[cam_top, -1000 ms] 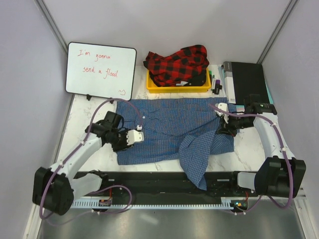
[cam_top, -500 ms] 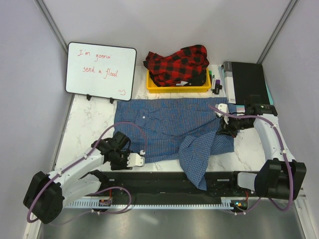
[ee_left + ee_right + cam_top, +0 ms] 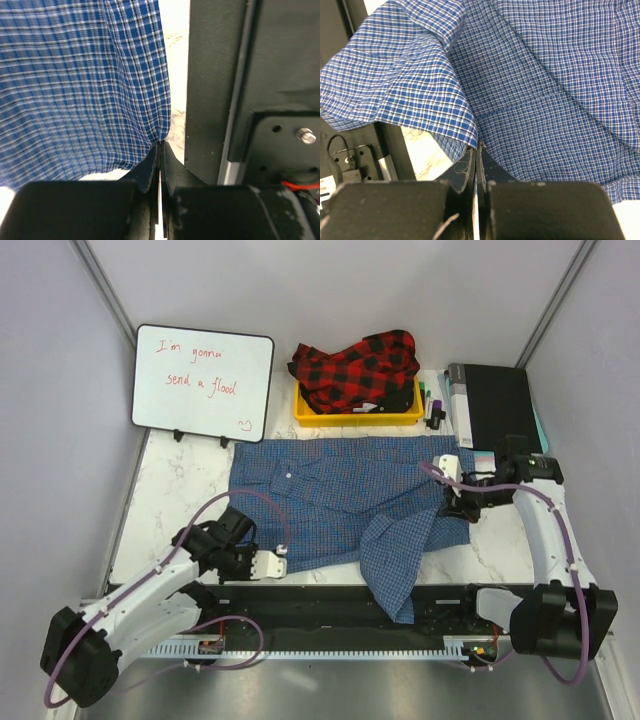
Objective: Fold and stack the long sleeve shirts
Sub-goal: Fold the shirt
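Marble table (image 3: 170, 490) is carrying everything. Blue shirt (image 3: 330, 490) is lying spread flat across the middle of it. One sleeve (image 3: 392, 565) is folding back over the body and hanging past the near edge onto the black base rail (image 3: 330, 605). Whiteboard (image 3: 203, 380) is standing at far left, black box (image 3: 495, 405) is sitting at far right. Red plaid shirt (image 3: 358, 368) is sitting bunched in the yellow bin (image 3: 355, 418), just behind the blue one. Markers (image 3: 432, 405) are lying between bin and box.

Top view is only placing the arms: left gripper (image 3: 276, 562) is down at the blue shirt's near-left corner, right gripper (image 3: 452, 502) is at its right edge. Jaws are too small there to read.

Left wrist view is settling it: left gripper (image 3: 160, 150) is closed, tips pressing together and pinching the shirt's hem corner, with the rail right beside.

Right wrist view is showing the same for the right gripper (image 3: 476, 150): jaws are closed, nipping the fabric edge where the sleeve is overlapping the body.

Red plaid shirt is showing in the top view only.
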You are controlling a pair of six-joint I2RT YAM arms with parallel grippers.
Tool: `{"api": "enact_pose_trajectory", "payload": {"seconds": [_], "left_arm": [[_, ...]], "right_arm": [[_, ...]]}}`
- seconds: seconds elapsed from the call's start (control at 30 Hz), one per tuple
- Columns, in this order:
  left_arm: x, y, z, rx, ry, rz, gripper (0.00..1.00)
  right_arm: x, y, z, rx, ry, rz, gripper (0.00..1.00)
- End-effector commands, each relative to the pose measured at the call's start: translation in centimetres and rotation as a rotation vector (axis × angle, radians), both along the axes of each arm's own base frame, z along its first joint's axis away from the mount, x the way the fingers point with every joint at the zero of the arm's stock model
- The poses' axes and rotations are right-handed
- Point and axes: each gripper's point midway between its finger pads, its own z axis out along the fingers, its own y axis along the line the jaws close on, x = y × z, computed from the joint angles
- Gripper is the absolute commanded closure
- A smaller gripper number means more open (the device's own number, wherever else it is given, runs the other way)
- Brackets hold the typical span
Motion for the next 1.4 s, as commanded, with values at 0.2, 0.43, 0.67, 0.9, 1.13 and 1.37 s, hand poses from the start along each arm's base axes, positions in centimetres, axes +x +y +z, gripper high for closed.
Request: {"api": "enact_pose_trajectory", "payload": {"seconds": [0.2,0.43,0.67,0.9,1.13,1.37], "left_arm": [[-1.8,-1.9,7.3,-0.159,0.011,-0.062,0.98],[3.8,-1.8,11.9,-0.222,-0.155,0.063,0.98],[12.3,-1.6,13.6,-0.262,-0.207,0.218,0.98],[17.0,-0.8,11.4,-0.216,-0.212,0.256,0.98],[19.6,0.4,9.5,-0.187,-0.215,0.286,0.98],[20.3,0.6,8.2,-0.181,-0.192,0.301,0.98]], "right_arm": [[-2.5,0.0,3.3,-0.031,-0.088,-0.004,1.0],[2.6,-1.4,6.8,-0.032,-0.153,-0.073,1.0],[7.3,-1.7,6.7,-0.024,-0.167,-0.043,1.0],[12.0,-0.6,5.7,-0.021,-0.167,-0.011,1.0],[15.2,0.0,3.5,-0.055,-0.147,0.001,1.0],[17.0,0.0,2.1,-0.086,-0.147,0.009,1.0]]}}
